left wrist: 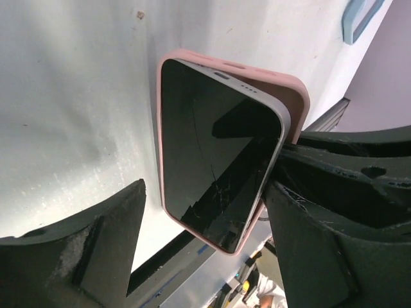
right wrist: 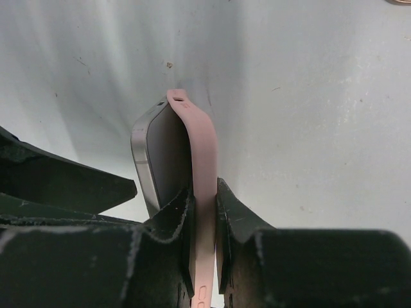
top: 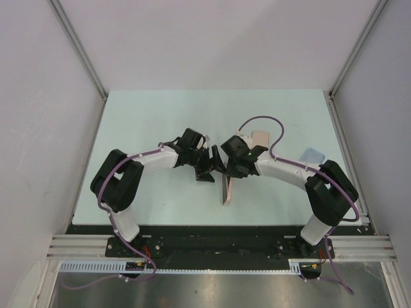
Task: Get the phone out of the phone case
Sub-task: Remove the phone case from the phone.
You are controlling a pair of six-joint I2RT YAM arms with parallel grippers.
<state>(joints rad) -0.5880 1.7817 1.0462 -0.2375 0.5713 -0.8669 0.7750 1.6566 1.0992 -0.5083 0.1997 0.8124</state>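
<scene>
Over the middle of the pale surface [top: 148, 122], between the two arms, the phone [left wrist: 212, 147] is held up on its edge, half sitting in its pink phone case [left wrist: 292, 96]. The right pincer [right wrist: 203, 192] is pressed together on one thin wall of the phone case, so it holds the shell and not the phone itself. The left pincer [left wrist: 205, 192] is spread wide, with one finger on each side of the phone; whether a finger touches the rim, I cannot tell. One corner of the phone is already lifted out of the shell, and the other end sits inside. I judge the phone case to be soft and bending, something like silicone. The phone is stiff, smooth on its metal frame, and its glass shows fine cracks, so it is fragile. To my mind the good place to take hold is the free corner, on the two long edges of the frame and not on the glass, with a firm pinch, because a slip would drop it.
</scene>
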